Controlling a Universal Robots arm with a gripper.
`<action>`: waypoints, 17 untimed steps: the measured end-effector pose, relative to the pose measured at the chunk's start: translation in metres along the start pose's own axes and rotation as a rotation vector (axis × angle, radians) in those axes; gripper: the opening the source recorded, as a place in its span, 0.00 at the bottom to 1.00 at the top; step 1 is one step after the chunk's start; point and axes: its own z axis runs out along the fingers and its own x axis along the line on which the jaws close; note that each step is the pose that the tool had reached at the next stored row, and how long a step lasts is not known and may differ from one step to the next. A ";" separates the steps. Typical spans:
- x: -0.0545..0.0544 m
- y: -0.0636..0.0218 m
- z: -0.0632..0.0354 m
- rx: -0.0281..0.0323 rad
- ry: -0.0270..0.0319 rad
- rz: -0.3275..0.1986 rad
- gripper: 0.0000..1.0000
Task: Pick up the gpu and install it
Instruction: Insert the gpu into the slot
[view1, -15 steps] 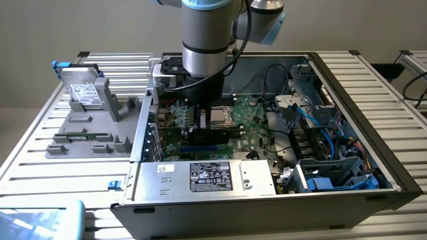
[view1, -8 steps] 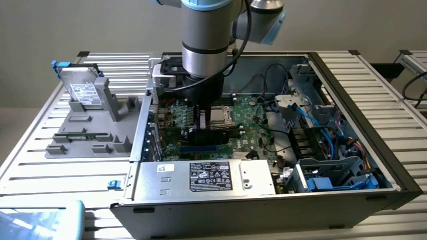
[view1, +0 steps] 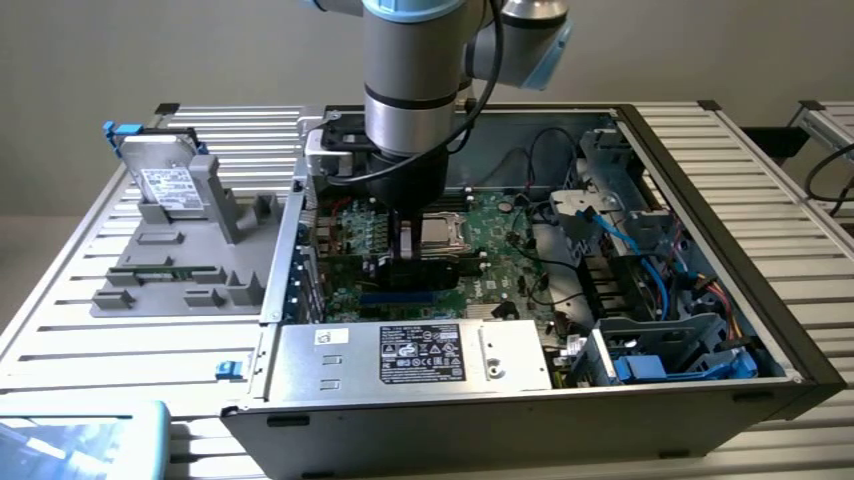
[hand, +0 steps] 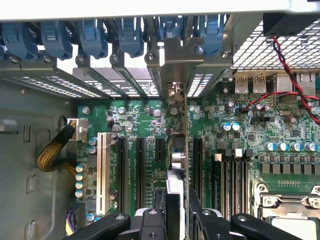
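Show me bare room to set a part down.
Bare table slats lie on the camera side of the grey fixture and at the exterior view's right of the case. Inside it is crowded: cables, motherboard, gripper holding the gpu.

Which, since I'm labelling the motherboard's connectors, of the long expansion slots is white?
The slot at the row's end nearest the yellow-sleeved cable; the other slots beside it are black.

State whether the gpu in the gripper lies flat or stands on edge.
On edge: the gpu shows edge-on between the gripper's fingers, perpendicular to the green motherboard.
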 end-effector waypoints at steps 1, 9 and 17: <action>0.000 0.0000 0.0003 0.0001 -0.0002 0.000 0.28; 0.000 0.0000 0.0008 0.0001 -0.0003 0.000 0.28; 0.000 0.0000 -0.0006 0.0036 -0.0061 -0.006 0.28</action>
